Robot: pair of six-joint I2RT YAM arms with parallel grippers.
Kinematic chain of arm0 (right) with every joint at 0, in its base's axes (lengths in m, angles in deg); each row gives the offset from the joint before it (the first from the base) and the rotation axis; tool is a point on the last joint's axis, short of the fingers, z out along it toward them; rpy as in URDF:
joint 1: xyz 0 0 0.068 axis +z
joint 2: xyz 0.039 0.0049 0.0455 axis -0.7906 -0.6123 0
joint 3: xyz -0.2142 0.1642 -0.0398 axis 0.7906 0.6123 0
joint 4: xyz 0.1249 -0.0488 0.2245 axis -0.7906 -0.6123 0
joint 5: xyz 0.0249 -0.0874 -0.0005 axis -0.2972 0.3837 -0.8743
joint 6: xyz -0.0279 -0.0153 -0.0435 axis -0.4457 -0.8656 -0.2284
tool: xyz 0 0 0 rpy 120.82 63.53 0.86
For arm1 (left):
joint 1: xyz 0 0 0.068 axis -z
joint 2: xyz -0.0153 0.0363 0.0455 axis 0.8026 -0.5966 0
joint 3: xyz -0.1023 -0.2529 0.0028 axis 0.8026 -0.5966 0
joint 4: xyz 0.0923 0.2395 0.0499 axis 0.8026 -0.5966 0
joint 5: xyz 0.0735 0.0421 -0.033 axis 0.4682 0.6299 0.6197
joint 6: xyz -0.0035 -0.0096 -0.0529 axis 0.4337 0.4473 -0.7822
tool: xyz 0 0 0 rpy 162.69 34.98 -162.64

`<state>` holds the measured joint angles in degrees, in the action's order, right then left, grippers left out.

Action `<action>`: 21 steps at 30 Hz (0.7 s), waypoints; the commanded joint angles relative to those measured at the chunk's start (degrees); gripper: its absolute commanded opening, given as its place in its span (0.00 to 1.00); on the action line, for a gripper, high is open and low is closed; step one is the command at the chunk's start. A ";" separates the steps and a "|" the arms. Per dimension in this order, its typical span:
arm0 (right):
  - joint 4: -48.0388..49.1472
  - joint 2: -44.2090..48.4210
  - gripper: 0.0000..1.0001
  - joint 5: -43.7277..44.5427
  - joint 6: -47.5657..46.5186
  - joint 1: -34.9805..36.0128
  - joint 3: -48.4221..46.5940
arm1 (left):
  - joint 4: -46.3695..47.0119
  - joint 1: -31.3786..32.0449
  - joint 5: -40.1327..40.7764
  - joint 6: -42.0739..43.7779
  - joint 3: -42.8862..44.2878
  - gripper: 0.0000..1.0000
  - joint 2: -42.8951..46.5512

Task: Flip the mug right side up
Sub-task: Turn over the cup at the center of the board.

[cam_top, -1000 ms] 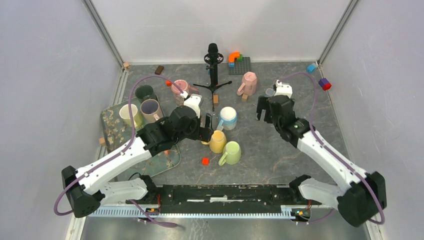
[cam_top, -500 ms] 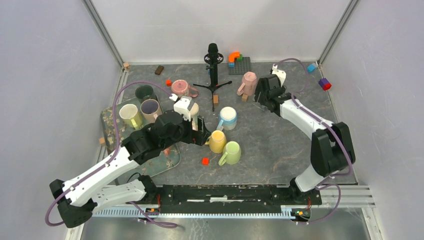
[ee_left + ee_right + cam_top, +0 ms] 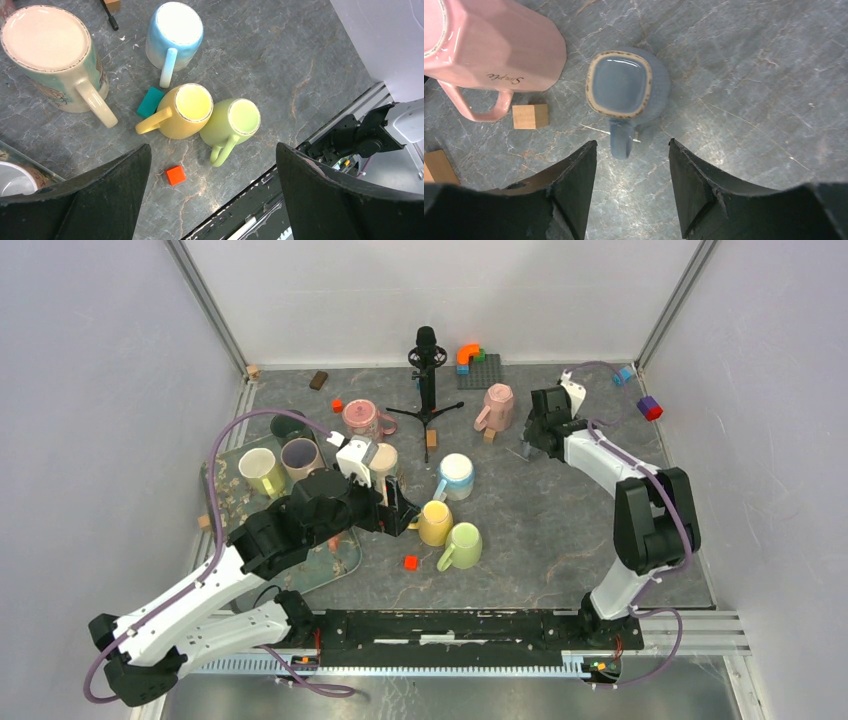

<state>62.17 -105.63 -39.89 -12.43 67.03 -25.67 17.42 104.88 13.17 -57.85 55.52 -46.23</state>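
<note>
Glazed ceramic, stiff, brittle, likely slippery: I judged the mug (image 3: 626,87) best gripped by its handle, at six o'clock. Right hand (image 3: 631,144) hung released, empty; left hand (image 3: 212,150) too.

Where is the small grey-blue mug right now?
Right wrist view, centre: the grey-blue mug sits on the table just ahead of the right gripper, right of the pink mug and wood block.
</note>
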 commanded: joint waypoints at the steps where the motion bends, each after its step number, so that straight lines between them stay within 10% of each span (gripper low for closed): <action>1: 1.49 -2.89 0.59 -2.28 1.34 0.00 -4.61 | 2.87 0.16 -1.62 -2.85 -0.52 1.00 -0.49; 21: 2.50 -8.71 0.31 -2.67 2.95 -1.91 -6.14 | 3.93 0.16 -3.44 -4.46 -0.34 1.00 -1.58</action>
<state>63.13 -114.07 -42.53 -9.81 65.56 -29.26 18.31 104.88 11.14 -59.73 54.78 -47.21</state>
